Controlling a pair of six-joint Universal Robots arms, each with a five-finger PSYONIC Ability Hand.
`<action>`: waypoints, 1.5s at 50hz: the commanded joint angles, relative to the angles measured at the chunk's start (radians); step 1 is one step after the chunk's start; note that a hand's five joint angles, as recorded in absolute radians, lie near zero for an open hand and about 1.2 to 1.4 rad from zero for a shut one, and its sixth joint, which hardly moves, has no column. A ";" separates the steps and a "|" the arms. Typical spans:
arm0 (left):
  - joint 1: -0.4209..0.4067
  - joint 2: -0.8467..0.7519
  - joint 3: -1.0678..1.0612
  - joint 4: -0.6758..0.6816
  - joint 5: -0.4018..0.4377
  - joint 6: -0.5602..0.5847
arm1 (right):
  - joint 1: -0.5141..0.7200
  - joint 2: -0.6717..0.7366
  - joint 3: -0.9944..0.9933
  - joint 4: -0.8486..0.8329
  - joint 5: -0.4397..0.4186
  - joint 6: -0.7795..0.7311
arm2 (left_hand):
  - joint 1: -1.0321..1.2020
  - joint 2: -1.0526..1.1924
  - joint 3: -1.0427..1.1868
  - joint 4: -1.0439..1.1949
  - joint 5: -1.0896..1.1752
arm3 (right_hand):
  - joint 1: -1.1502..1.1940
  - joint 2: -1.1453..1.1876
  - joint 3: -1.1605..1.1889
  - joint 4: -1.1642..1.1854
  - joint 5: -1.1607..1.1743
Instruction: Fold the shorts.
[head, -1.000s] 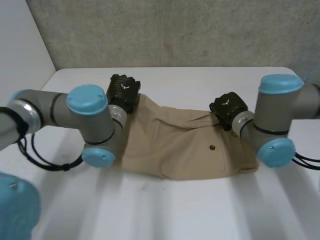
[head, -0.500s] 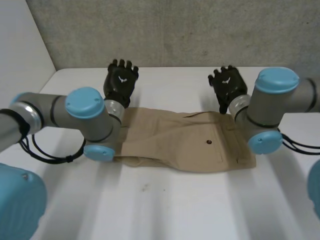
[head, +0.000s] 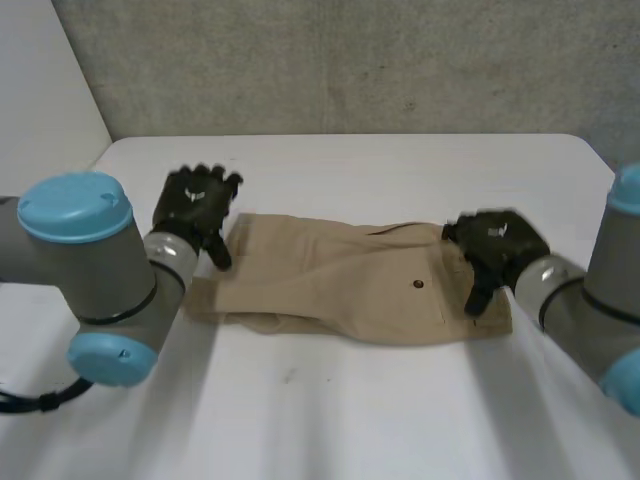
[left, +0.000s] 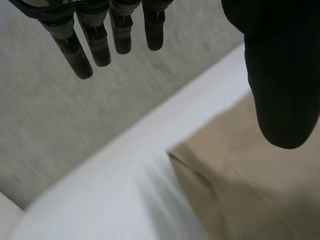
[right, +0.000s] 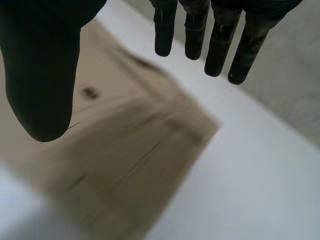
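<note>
On the white counter (head: 400, 165), tan cloth shorts (head: 350, 285) lying folded, left hand (head: 192, 210) hanging wide-fingered at their 9 o'clock, right hand (head: 497, 245) likewise at 3 o'clock

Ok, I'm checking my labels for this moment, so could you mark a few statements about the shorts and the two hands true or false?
1. The shorts lie on the table. True.
2. The left hand is clamped on the cloth. False: its fingers are straight and hold nothing.
3. The right hand is open. True.
4. The shorts are blue. False: they are tan.
5. A dark button shows on the shorts. True.
</note>
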 joint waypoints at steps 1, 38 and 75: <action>0.017 -0.029 -0.033 -0.047 -0.003 -0.018 | -0.004 0.008 0.112 -0.061 -0.047 0.018 | 0.099 0.106 0.088 0.100 0.095 | 0.158 0.113 0.111 0.108 0.116; 0.111 0.113 -0.165 -0.050 0.015 0.065 | -0.032 0.025 0.170 -0.176 0.019 -0.002 | 0.247 0.254 0.236 0.247 0.243 | 0.454 0.410 0.407 0.405 0.413; 0.212 0.054 -0.263 -0.013 0.156 0.047 | -0.029 0.056 0.192 -0.208 0.022 -0.031 | 1.136 1.143 1.125 1.137 1.132 | 0.460 0.416 0.413 0.410 0.419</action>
